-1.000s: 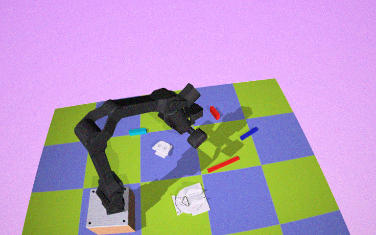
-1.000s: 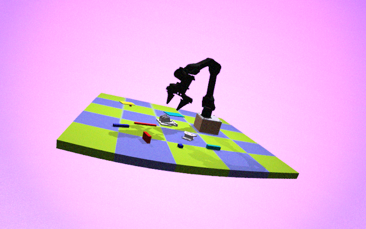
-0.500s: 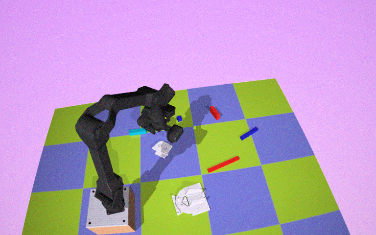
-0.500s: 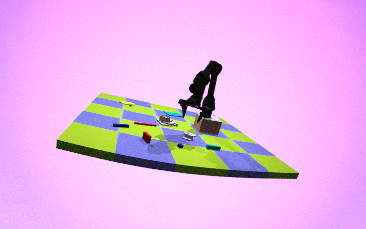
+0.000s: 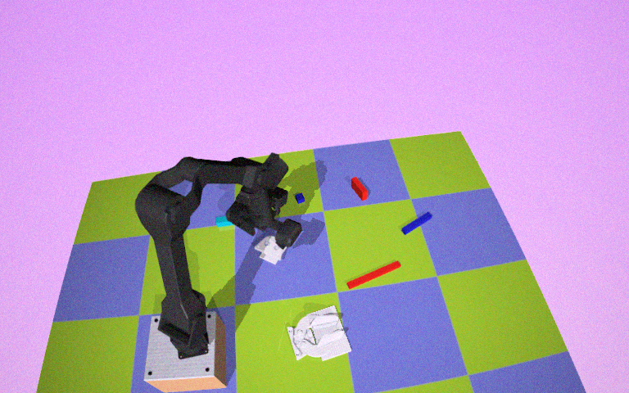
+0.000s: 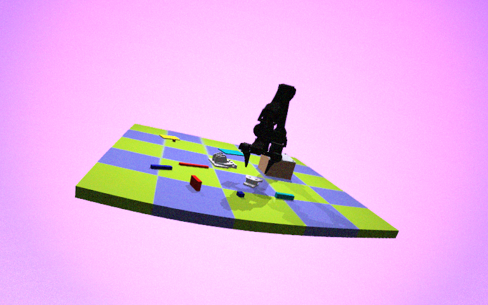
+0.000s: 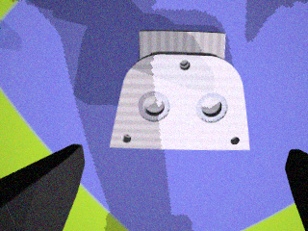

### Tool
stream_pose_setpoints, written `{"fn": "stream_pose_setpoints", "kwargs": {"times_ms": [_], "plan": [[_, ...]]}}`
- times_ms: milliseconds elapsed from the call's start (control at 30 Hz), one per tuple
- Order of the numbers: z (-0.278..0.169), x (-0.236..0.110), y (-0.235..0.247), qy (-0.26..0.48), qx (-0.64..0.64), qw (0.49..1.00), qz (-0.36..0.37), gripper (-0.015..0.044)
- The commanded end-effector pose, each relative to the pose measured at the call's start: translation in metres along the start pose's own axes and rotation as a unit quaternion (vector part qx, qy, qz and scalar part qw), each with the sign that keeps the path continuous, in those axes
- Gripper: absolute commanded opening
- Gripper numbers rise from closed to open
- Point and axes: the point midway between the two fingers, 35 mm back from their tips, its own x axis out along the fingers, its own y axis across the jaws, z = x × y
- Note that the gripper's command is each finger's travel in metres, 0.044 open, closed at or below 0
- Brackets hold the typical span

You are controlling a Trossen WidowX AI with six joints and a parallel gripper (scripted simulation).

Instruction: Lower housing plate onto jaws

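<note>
In the top view, the housing plate (image 5: 273, 250) (image 6: 253, 178) (image 7: 183, 125) sits inward from the far edge of the desk (image 5: 493, 311) (image 6: 114, 171) (image 7: 269, 183), well apart from the white assembly (image 5: 340, 341) (image 6: 222, 162), which lies farther from that edge. The released jaws (image 5: 268, 238) (image 6: 256, 169) (image 7: 185, 150) stand wide above the plate, grasping nothing. A red block (image 5: 359, 188) (image 6: 196, 182) stands near the far edge, toward the far right corner.
</note>
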Motion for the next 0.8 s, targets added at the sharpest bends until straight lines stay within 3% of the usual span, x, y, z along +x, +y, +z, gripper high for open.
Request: {"fn": "stream_pose_setpoints", "kwargs": {"times_ms": [0, 767], "plan": [[0.000, 0.006, 0.001, -0.002, -0.003, 1.000, 0.003, 0.0440], [0.000, 0.026, 0.001, -0.002, -0.003, 1.000, 0.003, 0.0440]]}}
